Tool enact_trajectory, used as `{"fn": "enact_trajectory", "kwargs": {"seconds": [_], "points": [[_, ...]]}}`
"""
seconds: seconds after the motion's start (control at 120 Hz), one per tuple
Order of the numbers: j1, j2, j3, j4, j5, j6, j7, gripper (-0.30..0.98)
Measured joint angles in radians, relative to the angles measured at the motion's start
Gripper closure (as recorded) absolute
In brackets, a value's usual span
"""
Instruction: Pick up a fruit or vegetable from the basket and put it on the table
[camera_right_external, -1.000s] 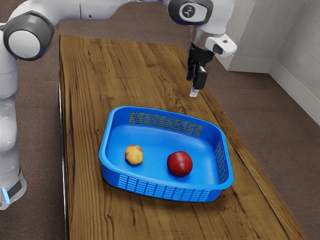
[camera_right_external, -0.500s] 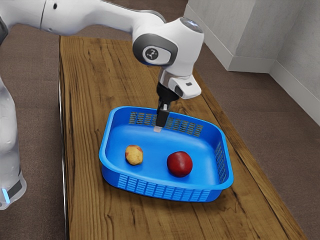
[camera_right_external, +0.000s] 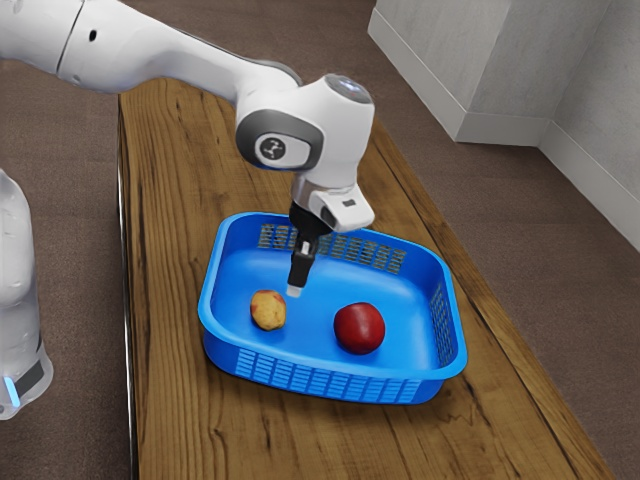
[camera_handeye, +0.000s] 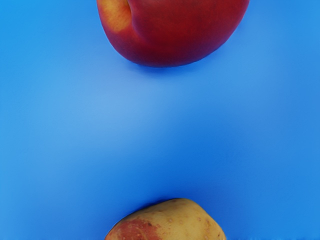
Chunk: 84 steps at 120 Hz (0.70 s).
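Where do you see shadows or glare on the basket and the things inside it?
Exterior view: soft sheen on the floor of the blue basket, faint highlight on the red fruit. Wrist view: a pale glow on the floor between fruit and potato, a dark shadow along the fruit's edge, deeper blue beside the potato.

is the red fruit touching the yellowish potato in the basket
No, bare blue basket floor lies between the red fruit and the yellowish potato.
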Motion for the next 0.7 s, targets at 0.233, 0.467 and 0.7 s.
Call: {"fn": "enact_trajectory", "kwargs": {"seconds": [0.233,0.467,0.7], "points": [[0.0,-0.028,-0.002,-0.092,-0.03,0.075,0.025,0.01],[0.0,-0.032,0.0,-0.155,-0.035,0.123,0.057,0.01],[0.0,-0.038,0.0,-0.168,-0.034,0.15,0.087,0.01]]}}
